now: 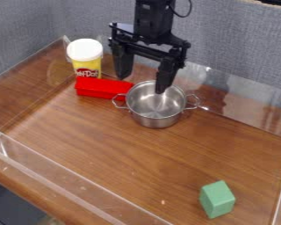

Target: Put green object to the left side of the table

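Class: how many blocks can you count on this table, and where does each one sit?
2. The green block sits near the front right corner. The red block lies at the back, between the yellow jar and the pot. The pot could hide more.

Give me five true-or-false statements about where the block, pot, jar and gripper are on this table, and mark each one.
1. The green object sits at the near right of the table. True.
2. The gripper is shut on the green object. False: it is open, far from it, above the steel pot.
3. The red block lies beside the pot. True.
4. The green object is inside the pot. False: it rests on the tabletop.
5. The yellow jar stands behind the red block. True.
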Robot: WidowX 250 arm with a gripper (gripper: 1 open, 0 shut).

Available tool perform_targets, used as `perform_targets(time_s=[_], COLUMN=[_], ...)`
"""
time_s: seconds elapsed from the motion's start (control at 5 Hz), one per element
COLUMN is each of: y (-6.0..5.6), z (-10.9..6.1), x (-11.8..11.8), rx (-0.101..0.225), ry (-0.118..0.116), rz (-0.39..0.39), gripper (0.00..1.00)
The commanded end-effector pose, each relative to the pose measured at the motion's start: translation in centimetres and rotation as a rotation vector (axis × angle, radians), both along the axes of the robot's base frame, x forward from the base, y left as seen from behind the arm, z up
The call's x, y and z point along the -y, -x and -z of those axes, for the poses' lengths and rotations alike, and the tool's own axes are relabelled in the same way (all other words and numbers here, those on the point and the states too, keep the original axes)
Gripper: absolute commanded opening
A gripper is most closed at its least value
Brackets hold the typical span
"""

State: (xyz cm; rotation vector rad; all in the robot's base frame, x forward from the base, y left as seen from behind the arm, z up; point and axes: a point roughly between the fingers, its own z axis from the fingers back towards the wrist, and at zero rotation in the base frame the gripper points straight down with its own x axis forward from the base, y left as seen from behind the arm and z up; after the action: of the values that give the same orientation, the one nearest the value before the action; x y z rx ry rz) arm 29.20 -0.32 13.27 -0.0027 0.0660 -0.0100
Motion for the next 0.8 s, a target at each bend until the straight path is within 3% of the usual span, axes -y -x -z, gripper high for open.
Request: perform_targets(time_s=[0.0, 0.6], y=[0.4, 2.9], z=[0.8, 5.4], x=[1.0, 7.6], rx=[-0.009, 0.012], ry=[0.002, 0.014], rz=[0.027, 0.152], gripper=[1.0, 1.0])
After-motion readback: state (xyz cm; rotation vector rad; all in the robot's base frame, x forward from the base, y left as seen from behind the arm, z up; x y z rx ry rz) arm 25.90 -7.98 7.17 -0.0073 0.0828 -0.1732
